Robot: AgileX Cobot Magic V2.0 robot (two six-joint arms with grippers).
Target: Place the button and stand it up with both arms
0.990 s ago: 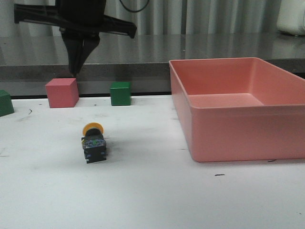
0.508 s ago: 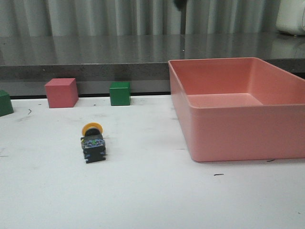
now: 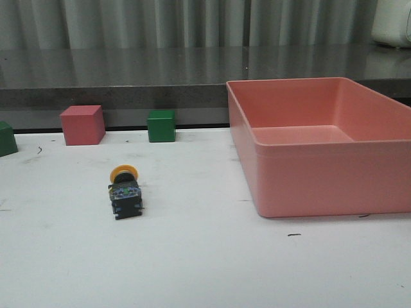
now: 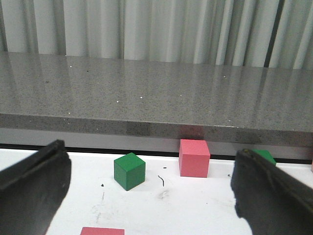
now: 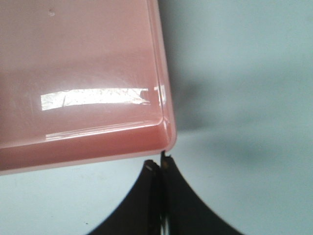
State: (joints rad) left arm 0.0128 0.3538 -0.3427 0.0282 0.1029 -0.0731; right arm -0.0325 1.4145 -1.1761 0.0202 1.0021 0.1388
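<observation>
One button (image 3: 124,191) lying sideways; left end effector (image 4: 151,196) wide, right end effector (image 5: 160,169) pinched together.

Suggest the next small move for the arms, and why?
Probably bring the left gripper, jaws wide open, down over the button. The button lies on its side on the white table, yellow cap toward the back, untouched, with neither arm near it in the front view. The right gripper, jaws shut, sits by the pink bin's corner, farther off.
</observation>
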